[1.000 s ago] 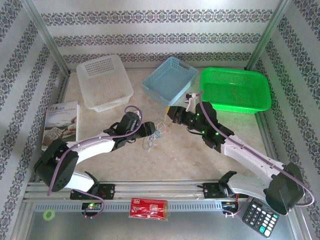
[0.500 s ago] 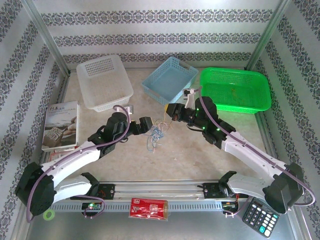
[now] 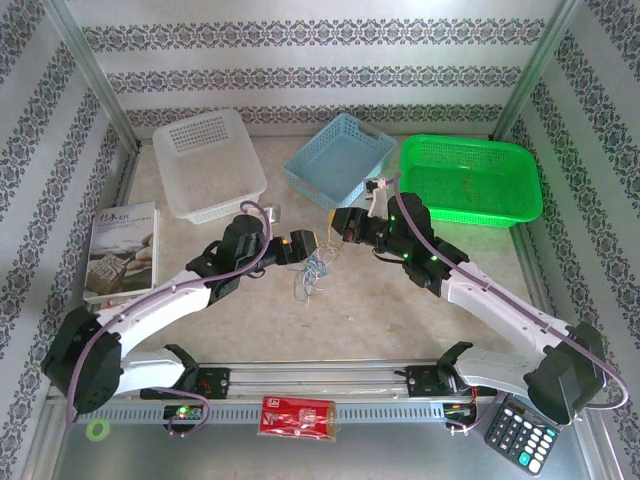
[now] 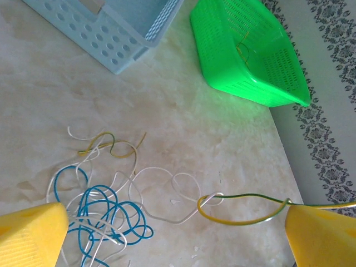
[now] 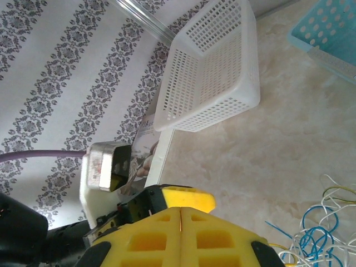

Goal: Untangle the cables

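The cables (image 3: 313, 268) lie as a small tangle of thin curly wires on the table between my two grippers. In the left wrist view a blue cable (image 4: 105, 214) coils at the left, with white cables (image 4: 161, 194) looping through it. A yellow-green cable (image 4: 245, 219) arcs off the table toward the right finger (image 4: 322, 236). My left gripper (image 3: 305, 243) (image 4: 175, 214) hangs open wide over them, holding nothing. My right gripper (image 3: 337, 222) (image 5: 181, 214) is shut just beside the left one; whether a wire is pinched in it is too fine to tell. The cables (image 5: 317, 236) show beyond it.
A white basket (image 3: 205, 165), a blue basket (image 3: 338, 160) and a green basket (image 3: 470, 178) stand along the back. A book (image 3: 122, 250) lies at the left. Near the front rail are a red packet (image 3: 298, 415) and a calculator (image 3: 520, 433).
My left gripper has opened to full width and risen beside the tangle. The right gripper barely moved and stayed shut.
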`<move>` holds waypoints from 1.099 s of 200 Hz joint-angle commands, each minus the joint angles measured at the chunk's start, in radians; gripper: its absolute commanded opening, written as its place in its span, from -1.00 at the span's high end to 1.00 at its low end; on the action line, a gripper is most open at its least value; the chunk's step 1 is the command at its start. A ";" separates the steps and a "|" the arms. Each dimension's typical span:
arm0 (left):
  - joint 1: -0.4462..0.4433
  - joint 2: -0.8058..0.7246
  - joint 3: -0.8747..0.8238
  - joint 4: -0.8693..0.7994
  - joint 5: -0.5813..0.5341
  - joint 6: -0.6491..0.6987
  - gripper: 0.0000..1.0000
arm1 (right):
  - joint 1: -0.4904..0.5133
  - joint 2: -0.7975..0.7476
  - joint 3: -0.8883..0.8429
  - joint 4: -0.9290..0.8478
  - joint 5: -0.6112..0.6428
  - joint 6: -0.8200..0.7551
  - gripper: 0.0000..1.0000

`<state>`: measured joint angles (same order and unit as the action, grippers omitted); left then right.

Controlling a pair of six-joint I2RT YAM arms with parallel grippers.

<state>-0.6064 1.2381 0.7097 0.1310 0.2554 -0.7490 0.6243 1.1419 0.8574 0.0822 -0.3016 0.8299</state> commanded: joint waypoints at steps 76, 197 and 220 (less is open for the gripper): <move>-0.021 0.081 -0.111 0.246 0.113 -0.002 0.42 | -0.036 0.053 0.017 0.034 0.007 -0.026 1.00; -0.198 -0.022 -0.175 0.298 -0.040 -0.069 -0.33 | -0.059 0.065 -0.007 0.043 0.001 -0.022 1.00; -0.244 0.019 -0.172 0.381 -0.083 -0.138 -0.42 | -0.060 0.066 -0.014 0.047 0.000 -0.022 1.00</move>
<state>-0.8085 1.2289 0.5365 0.3874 0.2455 -0.8005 0.5713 1.2034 0.8570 0.0971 -0.3012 0.8295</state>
